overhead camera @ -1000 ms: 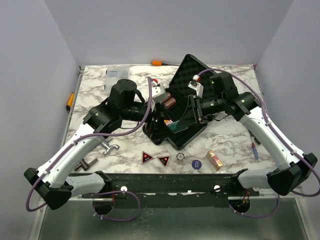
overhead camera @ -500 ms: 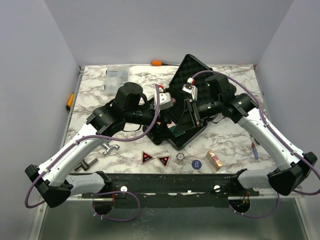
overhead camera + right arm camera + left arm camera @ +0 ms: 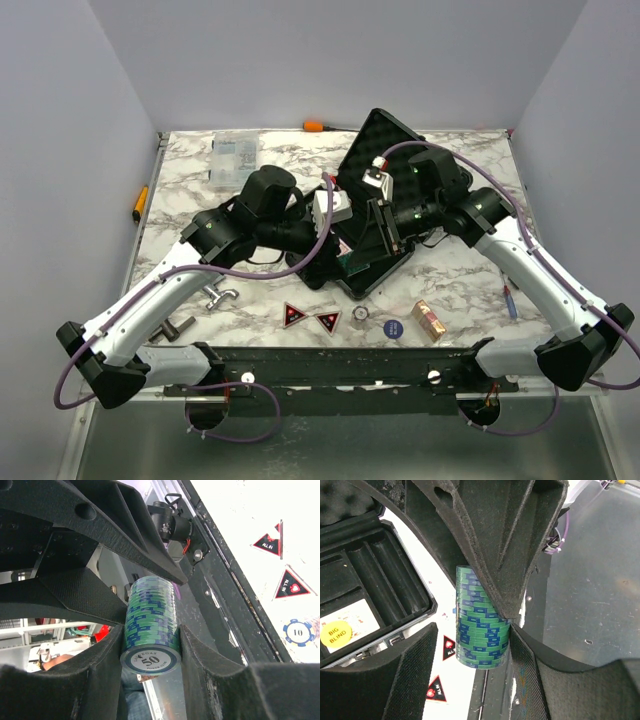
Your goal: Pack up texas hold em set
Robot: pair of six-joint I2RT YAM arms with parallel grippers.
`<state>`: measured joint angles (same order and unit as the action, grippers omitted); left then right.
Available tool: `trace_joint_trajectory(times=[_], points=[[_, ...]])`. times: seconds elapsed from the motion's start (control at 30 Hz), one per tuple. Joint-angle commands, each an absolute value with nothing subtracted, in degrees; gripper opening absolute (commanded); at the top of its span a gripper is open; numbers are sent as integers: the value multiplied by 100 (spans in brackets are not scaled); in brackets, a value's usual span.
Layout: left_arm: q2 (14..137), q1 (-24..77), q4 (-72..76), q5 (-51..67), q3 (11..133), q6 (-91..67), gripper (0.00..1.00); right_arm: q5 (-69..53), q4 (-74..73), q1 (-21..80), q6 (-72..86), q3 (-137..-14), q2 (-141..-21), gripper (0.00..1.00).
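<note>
The black briefcase (image 3: 385, 140) lies open mid-table, its black moulded tray (image 3: 370, 575) holding a yellow big-blind button (image 3: 336, 633). Over its near edge both grippers meet. My right gripper (image 3: 151, 645) is shut on a green-and-blue chip stack (image 3: 150, 625), its "50" face towards the camera. My left gripper (image 3: 472, 652) stands open around the same stack (image 3: 482, 625): one finger touches it, the other is a gap away. Two red-black triangles (image 3: 294, 316) (image 3: 328, 320), a small round button (image 3: 360, 313), a blue chip (image 3: 392, 328) and the orange card deck (image 3: 430, 321) lie near the front.
A clear organiser box (image 3: 232, 152) stands at the back left, an orange-handled screwdriver (image 3: 325, 126) by the back wall. A yellow-handled tool (image 3: 140, 202) hangs at the left edge. A metal clamp (image 3: 220, 296) lies front left, a pen (image 3: 511, 298) at the right.
My left arm has dipped slightly at the stack held by the right gripper, and its jaws have narrowed around it. The right gripper has shifted slightly left, grip unchanged.
</note>
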<state>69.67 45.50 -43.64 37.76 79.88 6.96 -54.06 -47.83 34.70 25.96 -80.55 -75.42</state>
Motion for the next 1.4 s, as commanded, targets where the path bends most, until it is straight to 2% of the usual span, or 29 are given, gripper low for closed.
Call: trace_joint_trajectory(times=[0.0, 0.37, 0.4, 0.53, 0.6, 0.73, 0.77, 0.83, 0.9, 0.93, 1.0, 1.03, 1.2, 1.37], points=[[7031, 4603, -4538, 3596, 8130, 820, 59, -5797, -4541, 3537, 2587, -8279, -7505, 1], [7161, 4695, -4535, 3478, 8163, 818, 47, -5783, -4536, 3594, 2571, -8262, -7584, 1], [7178, 4707, -4535, 3485, 8172, 817, 43, -5788, -4528, 3595, 2570, -8262, -7589, 0], [7237, 4722, -4535, 3470, 8217, 800, 12, -5783, -4533, 3595, 2569, -8270, -7618, 1], [7251, 4745, -4537, 3427, 8227, 785, 0, -5763, -4535, 3598, 2570, -8279, -7620, 1], [7233, 4751, -4535, 3393, 8184, 756, 0, -5670, -4591, 3602, 2587, -8299, -7629, 2], [7224, 4745, -4531, 3385, 8174, 754, 0, -5643, -4616, 3603, 2580, -8312, -7622, 9], [7197, 4742, -4507, 3356, 8123, 747, 0, -5530, -4700, 3598, 2551, -8351, -7596, 39], [7174, 4744, -4476, 3309, 8063, 747, 0, -5390, -4761, 3597, 2516, -8394, -7567, 63], [7168, 4750, -4459, 3280, 8039, 739, 0, -5330, -4781, 3599, 2506, -8414, -7567, 73], [7129, 4749, -4431, 3220, 7987, 683, 0, -5234, -4803, 3595, 2486, -8444, -7576, 87], [7105, 4746, -4409, 3203, 7953, 648, 0, -5164, -4831, 3594, 2476, -8472, -7585, 98], [6834, 4739, -4181, 3014, 7577, 549, 0, -4628, -4984, 3595, 2402, -8632, -7529, 100], [6665, 4731, -4044, 2780, 7331, 536, 0, -3356, -5146, 3596, 2444, -8749, -7295, 100]])
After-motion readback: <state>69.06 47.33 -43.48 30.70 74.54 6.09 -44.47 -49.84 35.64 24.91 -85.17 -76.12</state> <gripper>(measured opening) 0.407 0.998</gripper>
